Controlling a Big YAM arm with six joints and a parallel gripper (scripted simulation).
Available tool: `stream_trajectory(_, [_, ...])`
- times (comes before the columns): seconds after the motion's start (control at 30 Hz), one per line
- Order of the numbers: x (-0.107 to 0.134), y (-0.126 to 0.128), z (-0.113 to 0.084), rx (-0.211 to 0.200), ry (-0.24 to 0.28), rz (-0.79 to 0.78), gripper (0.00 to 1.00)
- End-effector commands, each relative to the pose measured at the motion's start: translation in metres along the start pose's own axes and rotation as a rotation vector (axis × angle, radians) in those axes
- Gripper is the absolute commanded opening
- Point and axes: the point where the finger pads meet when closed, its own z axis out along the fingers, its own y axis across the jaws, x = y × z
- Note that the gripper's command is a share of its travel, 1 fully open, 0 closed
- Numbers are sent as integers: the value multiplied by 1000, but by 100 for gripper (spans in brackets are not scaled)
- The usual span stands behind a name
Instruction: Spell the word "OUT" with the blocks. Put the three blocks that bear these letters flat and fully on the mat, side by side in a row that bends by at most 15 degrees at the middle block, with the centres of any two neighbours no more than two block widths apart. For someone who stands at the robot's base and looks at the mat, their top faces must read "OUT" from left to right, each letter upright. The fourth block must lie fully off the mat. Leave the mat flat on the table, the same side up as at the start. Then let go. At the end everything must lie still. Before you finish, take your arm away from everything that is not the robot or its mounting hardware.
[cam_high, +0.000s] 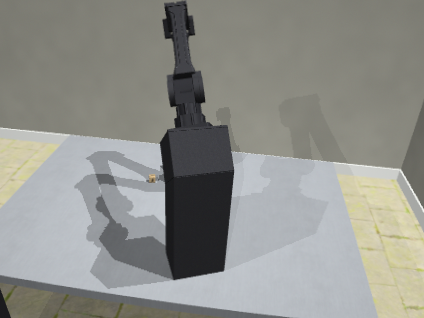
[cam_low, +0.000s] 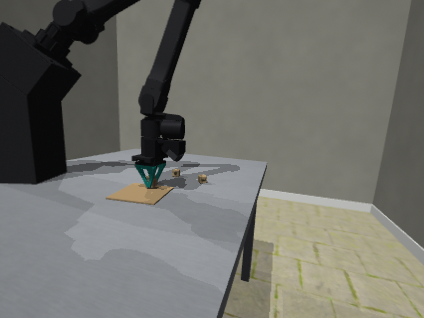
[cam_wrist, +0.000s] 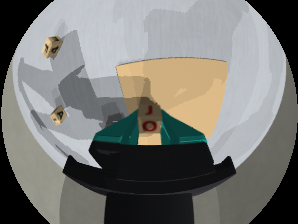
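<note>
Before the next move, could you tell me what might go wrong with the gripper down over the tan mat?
1. The teal-fingered gripper is shut on the small wooden block marked O, right beside another lettered block near the edge of the flat tan mat; opening or lifting may nudge that neighbour.
2. Fingertips this low could drag the mat.
3. Two small wooden blocks lie off the mat; only one may stay there.

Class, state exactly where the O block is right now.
In the wrist view, the O block sits between the gripper's teal fingers, over the mat's near-left corner.
</note>
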Motion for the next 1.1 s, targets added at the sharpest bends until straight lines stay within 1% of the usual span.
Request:
stream_trajectory(0.0, [-6, -8, -4, 4, -22, 0, 20])
stream_trajectory(0.37, [-3, -9, 1, 6, -13, 2, 20])
stream_trajectory(0.67, [-4, -8, 5, 4, -16, 3, 20])
stream_trajectory(1.07, [-4, -7, 3, 4, -17, 2, 20])
